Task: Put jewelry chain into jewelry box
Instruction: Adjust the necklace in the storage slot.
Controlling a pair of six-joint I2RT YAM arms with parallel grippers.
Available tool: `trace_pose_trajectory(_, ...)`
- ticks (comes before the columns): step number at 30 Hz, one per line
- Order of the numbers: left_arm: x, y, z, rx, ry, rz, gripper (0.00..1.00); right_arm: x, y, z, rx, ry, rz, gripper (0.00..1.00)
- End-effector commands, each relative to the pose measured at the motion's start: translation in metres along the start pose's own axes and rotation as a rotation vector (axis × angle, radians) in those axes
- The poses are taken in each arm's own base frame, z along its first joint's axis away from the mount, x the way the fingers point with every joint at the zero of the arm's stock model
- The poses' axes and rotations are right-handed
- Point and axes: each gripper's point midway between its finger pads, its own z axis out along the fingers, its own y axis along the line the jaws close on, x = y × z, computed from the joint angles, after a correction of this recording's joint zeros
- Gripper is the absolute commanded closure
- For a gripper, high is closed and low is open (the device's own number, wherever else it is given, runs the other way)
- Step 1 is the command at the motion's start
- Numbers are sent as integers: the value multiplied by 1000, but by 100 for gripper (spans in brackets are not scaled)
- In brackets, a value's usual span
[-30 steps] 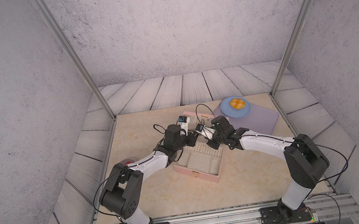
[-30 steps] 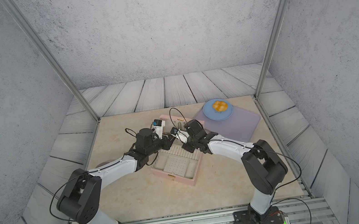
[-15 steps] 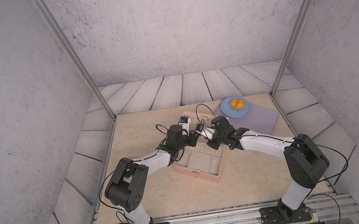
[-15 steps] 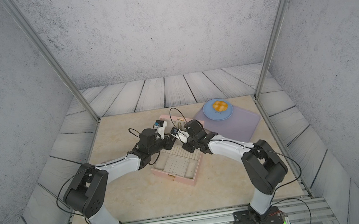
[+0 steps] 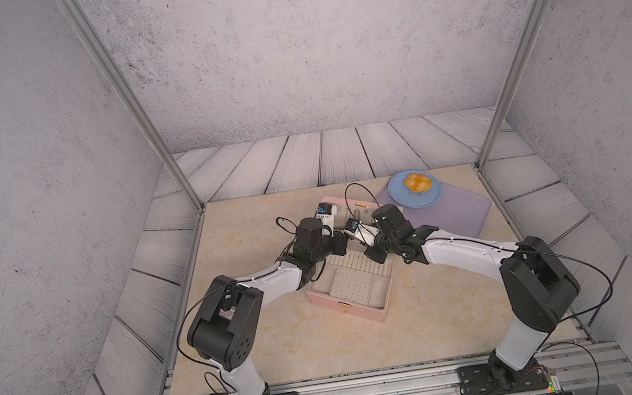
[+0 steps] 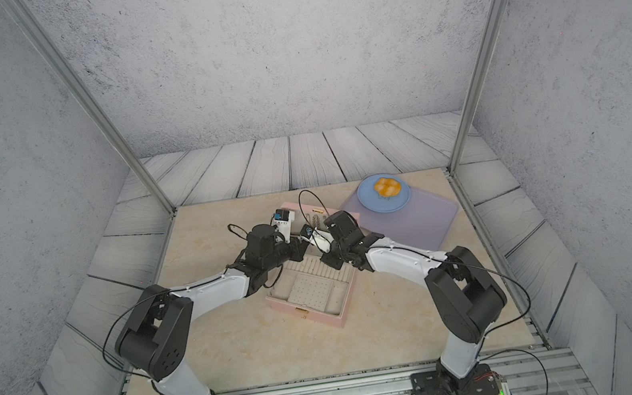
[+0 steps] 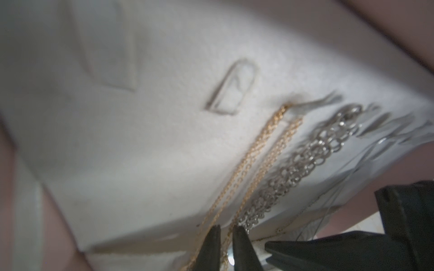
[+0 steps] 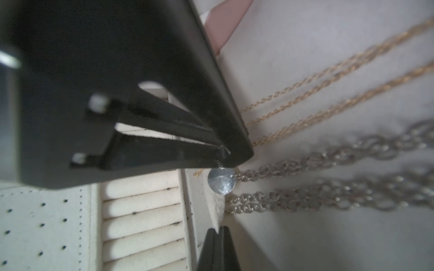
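Grey speckled walls (image 5: 305, 40) enclosed the cell, with two slanted metal posts (image 5: 133, 106) at the sides. Pale plank flooring (image 5: 342, 157) bordered a beige marbled tabletop (image 5: 285, 345) under even light.

Both top views look down from above — wrist cameras sit close inside the jewelry box (image 5: 367, 309) lid.

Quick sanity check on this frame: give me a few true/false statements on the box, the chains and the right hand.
1. The box is open. True.
2. The gold chain hangs against the lid lining. True.
3. The right hand is wide open. False: it is shut.
4. The silver chain lies on the dotted panel. False: it hangs beside the gold chain on the lid.
5. The plate sits inside the box. False: it sits on the purple mat.
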Motion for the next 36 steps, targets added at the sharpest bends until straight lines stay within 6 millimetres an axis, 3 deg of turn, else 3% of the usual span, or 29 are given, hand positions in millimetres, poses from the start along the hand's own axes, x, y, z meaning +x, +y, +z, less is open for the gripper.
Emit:
trace_pose_trajectory(1,-5,-3,6,8,-11,18,82,-5,2,-10,-13,-26,5,100)
trace_pose_trajectory(7,-3,-4,8,11,1,21,86,-4,1,-9,-12,-25,7,100)
trace_pose_trajectory(11,-7,-6,5,14,-14,30,100,-5,1,-10,-9,-27,8,100)
trace_pose_trajectory(23,-44,-15,-18,3,-159,86,100,-4,1,-11,-10,-31,14,100)
trace_pose_trajectory(36,-62,-22,-16,19,-211,126,100,-4,1,-11,-13,-30,14,100)
